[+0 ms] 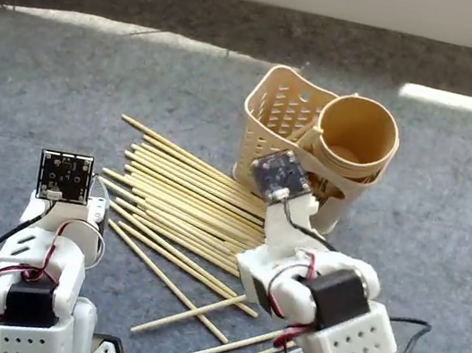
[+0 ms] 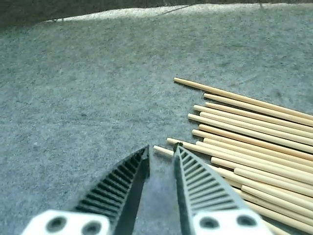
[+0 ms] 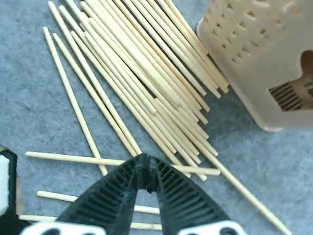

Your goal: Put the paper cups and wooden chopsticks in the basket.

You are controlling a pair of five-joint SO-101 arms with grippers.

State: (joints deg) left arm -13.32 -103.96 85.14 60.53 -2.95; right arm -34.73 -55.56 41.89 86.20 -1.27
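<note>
Many wooden chopsticks [image 1: 195,206] lie fanned out on the grey carpet. Behind them the beige basket [image 1: 282,116] leans, with stacked paper cups [image 1: 357,138] in it. My left gripper [image 2: 162,149] is part open above the carpet at the left end of the chopsticks [image 2: 244,132]. The tip of one stick lies beyond its fingertips. My right gripper [image 3: 145,161] is shut and hovers over a crosswise stick at the near end of the chopsticks [image 3: 146,83]. The basket [image 3: 259,58] is beyond it.
The left arm [image 1: 54,237] stands at the near left and the right arm [image 1: 324,300] at the near centre-right. A few loose chopsticks [image 1: 195,313] lie crosswise between them. Bare carpet [image 1: 51,91] stretches to the left and behind.
</note>
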